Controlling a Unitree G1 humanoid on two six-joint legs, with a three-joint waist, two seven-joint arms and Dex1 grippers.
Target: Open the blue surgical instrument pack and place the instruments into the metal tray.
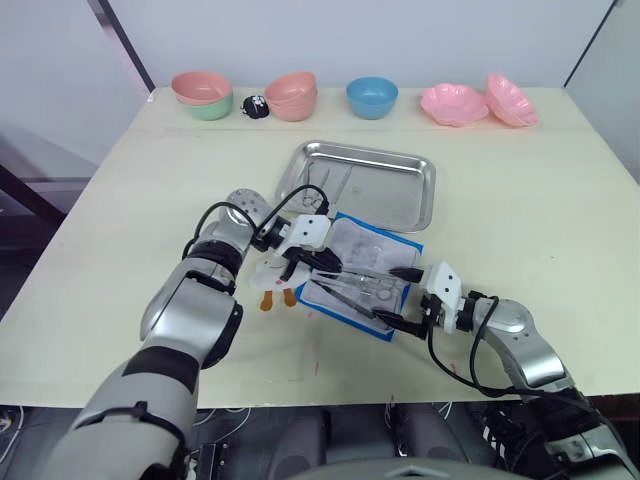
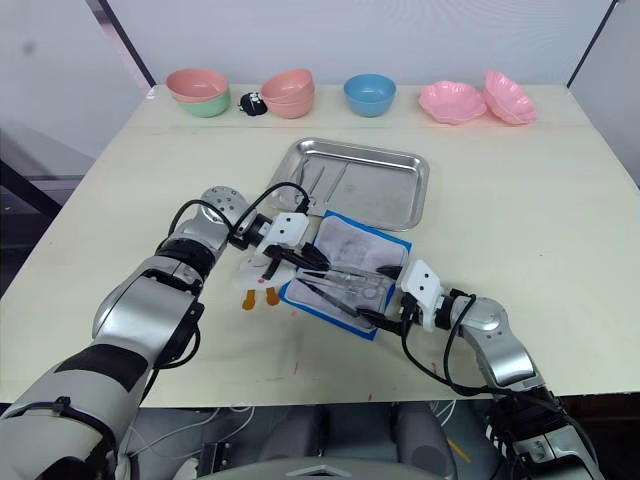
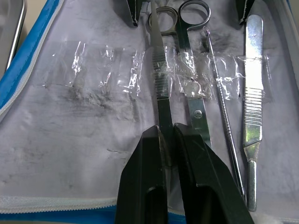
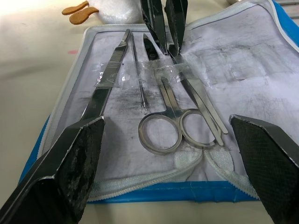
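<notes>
The blue surgical instrument pack (image 1: pixel 352 226) lies unfolded on the table, just in front of the metal tray (image 1: pixel 400 195), with its pale lining up. Taped to the lining are slim tweezers (image 3: pixel 159 74), ring-handled scissors (image 3: pixel 192 95), a thin probe (image 3: pixel 224 112) and a flat handle (image 3: pixel 252 102). My left gripper (image 3: pixel 163 133) reaches over the pack from its left side and is shut on the tweezers. My right gripper (image 1: pixel 402 297) is wide open at the pack's near right end, one finger (image 4: pixel 70 158) on either side of the scissors' rings. A few instruments (image 1: pixel 322 190) lie in the tray's left part.
A white toy with orange feet (image 1: pixel 272 285) lies against the pack's left edge, under my left wrist. Along the table's back edge stand stacked pink and green bowls (image 1: pixel 203 97), pink bowls (image 1: pixel 292 96), a blue bowl (image 1: pixel 372 96) and two pink scalloped dishes (image 1: pixel 455 104).
</notes>
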